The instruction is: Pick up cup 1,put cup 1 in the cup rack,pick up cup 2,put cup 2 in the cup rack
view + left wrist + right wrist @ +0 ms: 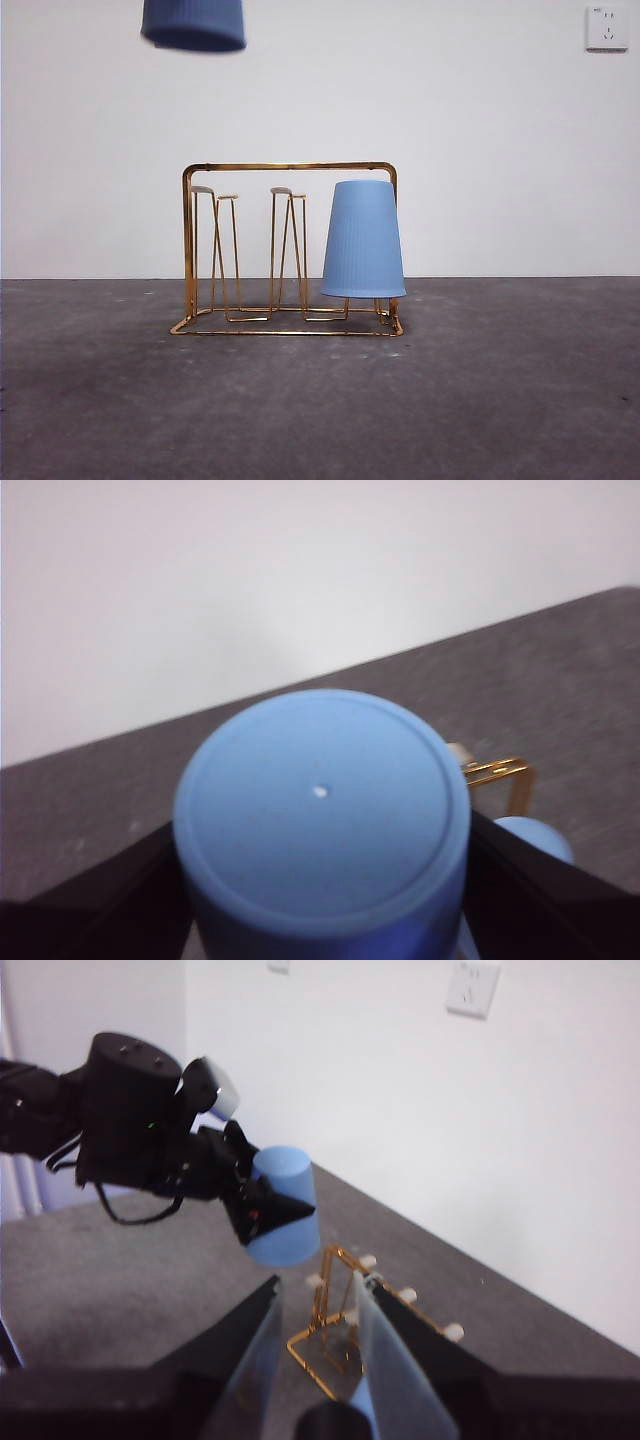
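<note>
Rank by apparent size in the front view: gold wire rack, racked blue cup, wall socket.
1. Gold wire cup rack, largest.
2. Pale blue ribbed plastic cup, upside down on the rack.
3. White wall socket, smallest, though farthest away.

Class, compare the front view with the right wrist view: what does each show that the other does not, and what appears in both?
Only the front view shows the whole of the light blue plastic cup standing upside down over the prongs at one end of the gold wire cup rack.

Only the right wrist view shows the left gripper and its black arm holding the second blue cup above the rack, plus the right gripper with open jaws.

Both share the rack, the two cups, the dark table, the white wall and the wall socket.
</note>
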Available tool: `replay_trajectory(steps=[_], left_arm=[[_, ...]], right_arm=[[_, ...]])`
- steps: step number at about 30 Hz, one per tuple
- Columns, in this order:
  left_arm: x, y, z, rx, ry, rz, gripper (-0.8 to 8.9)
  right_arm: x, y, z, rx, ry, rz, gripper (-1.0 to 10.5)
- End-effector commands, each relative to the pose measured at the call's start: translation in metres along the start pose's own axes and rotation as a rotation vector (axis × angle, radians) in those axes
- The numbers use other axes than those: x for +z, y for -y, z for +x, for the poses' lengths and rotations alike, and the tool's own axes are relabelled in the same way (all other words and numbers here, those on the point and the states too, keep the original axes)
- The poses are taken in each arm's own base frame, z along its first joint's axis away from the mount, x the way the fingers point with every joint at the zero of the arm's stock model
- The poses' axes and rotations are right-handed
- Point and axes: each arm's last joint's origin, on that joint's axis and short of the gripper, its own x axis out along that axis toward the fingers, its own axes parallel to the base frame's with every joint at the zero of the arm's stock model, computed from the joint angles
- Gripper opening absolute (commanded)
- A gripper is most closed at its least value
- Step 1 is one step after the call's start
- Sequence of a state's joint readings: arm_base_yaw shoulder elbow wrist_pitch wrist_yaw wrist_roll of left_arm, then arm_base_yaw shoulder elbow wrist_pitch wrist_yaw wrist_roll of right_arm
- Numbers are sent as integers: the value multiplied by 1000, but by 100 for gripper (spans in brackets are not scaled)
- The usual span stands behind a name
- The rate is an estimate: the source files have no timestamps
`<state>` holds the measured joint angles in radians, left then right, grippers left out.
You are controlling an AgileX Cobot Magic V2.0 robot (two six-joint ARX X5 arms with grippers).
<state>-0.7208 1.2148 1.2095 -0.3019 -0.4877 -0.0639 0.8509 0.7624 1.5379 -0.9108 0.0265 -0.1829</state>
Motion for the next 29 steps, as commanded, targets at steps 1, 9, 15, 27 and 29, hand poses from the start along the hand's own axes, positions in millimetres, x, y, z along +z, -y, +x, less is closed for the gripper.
replay_trajectory(steps=[1, 9, 15, 27, 29], left_arm=[[0, -7, 11, -2, 15, -43, -8], [-3, -32, 39, -29, 2, -95, -8], [-14, -33, 62, -45, -49, -91, -8], [-57, -32, 87, -29, -119, -117, -8], [-68, -33, 88, -23, -132, -116, -8]], right_arm=[[-2, 0, 0, -9, -14, -6, 130], [-2, 0, 0, -9, -18, -6, 127], [-2, 0, 0, -16, -20, -13, 126], [-4, 1, 0, -39, -37, -14, 126], [-4, 1, 0, -39, -37, -17, 126]])
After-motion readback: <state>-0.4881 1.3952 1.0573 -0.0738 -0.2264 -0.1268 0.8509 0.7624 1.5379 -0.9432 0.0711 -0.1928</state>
